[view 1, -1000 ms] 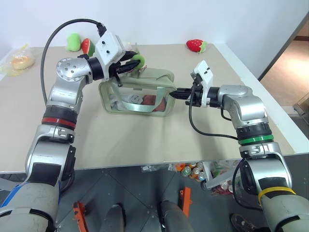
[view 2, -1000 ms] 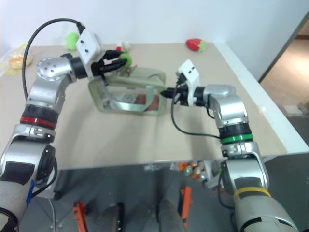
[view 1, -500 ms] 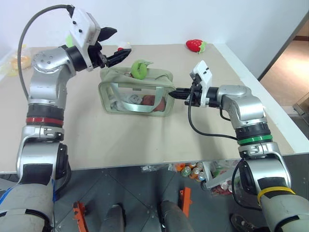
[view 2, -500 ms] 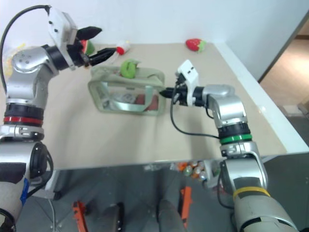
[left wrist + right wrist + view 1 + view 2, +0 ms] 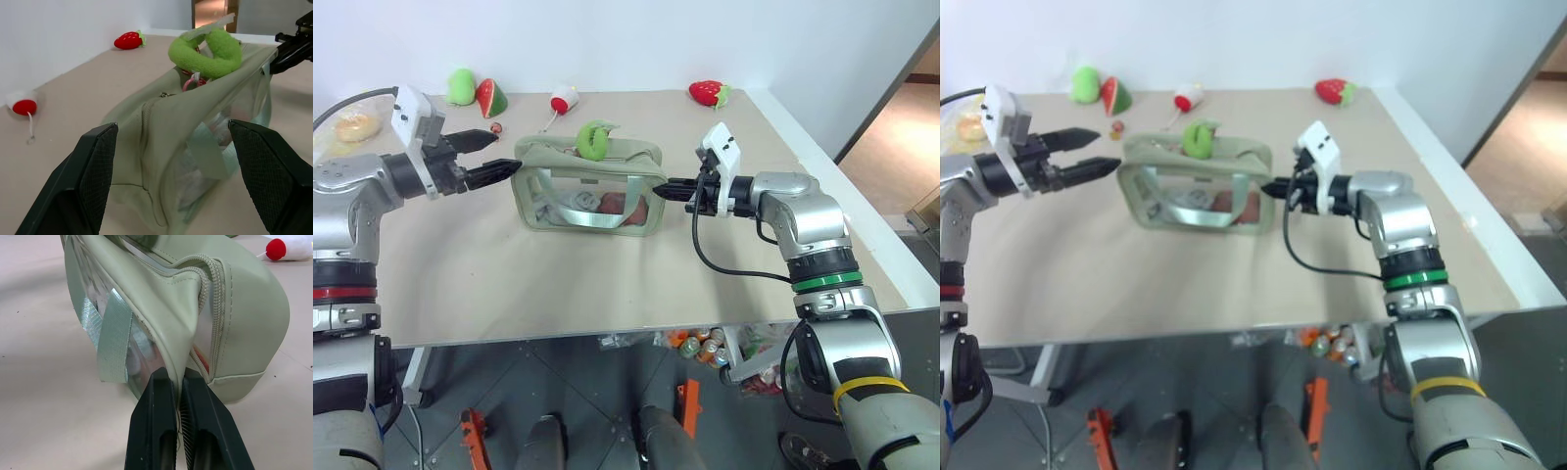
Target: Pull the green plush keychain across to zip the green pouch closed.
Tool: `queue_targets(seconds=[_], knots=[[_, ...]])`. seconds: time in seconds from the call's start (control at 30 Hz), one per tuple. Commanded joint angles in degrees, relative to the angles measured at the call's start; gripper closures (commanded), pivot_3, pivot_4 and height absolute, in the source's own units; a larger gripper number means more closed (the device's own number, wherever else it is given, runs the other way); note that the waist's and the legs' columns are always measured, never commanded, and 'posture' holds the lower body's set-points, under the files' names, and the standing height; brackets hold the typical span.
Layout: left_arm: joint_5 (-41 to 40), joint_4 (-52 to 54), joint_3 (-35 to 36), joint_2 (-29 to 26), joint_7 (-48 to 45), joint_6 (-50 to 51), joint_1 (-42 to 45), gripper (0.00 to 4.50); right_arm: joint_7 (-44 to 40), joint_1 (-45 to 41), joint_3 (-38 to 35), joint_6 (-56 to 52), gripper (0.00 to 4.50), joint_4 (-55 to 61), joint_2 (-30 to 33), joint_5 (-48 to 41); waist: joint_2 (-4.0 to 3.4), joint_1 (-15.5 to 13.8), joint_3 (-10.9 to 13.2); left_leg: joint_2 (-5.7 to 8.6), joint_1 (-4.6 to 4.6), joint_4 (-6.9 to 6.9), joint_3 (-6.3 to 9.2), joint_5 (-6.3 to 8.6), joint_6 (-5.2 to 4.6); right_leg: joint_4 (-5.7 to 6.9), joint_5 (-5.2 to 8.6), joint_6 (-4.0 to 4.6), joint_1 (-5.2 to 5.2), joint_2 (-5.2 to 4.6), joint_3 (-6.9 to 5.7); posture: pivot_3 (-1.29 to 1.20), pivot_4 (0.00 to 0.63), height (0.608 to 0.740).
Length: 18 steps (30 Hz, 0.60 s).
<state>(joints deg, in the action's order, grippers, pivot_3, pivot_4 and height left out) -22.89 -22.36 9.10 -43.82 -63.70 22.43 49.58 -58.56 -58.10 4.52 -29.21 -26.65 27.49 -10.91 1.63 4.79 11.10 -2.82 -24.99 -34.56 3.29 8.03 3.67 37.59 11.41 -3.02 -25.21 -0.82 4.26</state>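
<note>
Pinching the right end of the green pouch (image 5: pixel 592 186) with our right gripper (image 5: pixel 672 190) to anchor it, we hold our left gripper (image 5: pixel 487 157), fingers apart and empty, just left of the pouch, whose green plush keychain (image 5: pixel 592 139) rests on top.

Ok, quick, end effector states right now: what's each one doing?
Left end effector: open, holding nothing, beside the green pouch.
Right end effector: closed, pinching the pouch's end fabric.

light: bright, even | shadows: soft, faint | blur: slight in left wrist view foreground
</note>
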Motion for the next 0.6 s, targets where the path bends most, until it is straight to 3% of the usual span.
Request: queue_targets(seconds=[0.03,0.6], knots=[[0.0,0.1,0.4,0.6,0.9,-0.5,-0.3,0.76,-0.4,-0.9,0.1,0.1,4.50,0.9,-0.2,-0.3,0.00,0.0,0.0,0.00,0.01,0.00,0.00,0.00,0.00,0.00,0.00,0.01,0.00,0.01,0.00,0.00,0.150,0.739],[3.7,-12.3,-1.7,5.5,1.7,-4.9,2.1,0.76,0.4,0.5,-0.4,-1.5,4.50,3.1,0.7,-0.6,0.00,-0.1,0.0,0.00,0.02,0.01,0.01,-0.01,-0.02,0.06,0.01,0.02,-0.01,0.02,0.00,0.00,0.150,0.739]])
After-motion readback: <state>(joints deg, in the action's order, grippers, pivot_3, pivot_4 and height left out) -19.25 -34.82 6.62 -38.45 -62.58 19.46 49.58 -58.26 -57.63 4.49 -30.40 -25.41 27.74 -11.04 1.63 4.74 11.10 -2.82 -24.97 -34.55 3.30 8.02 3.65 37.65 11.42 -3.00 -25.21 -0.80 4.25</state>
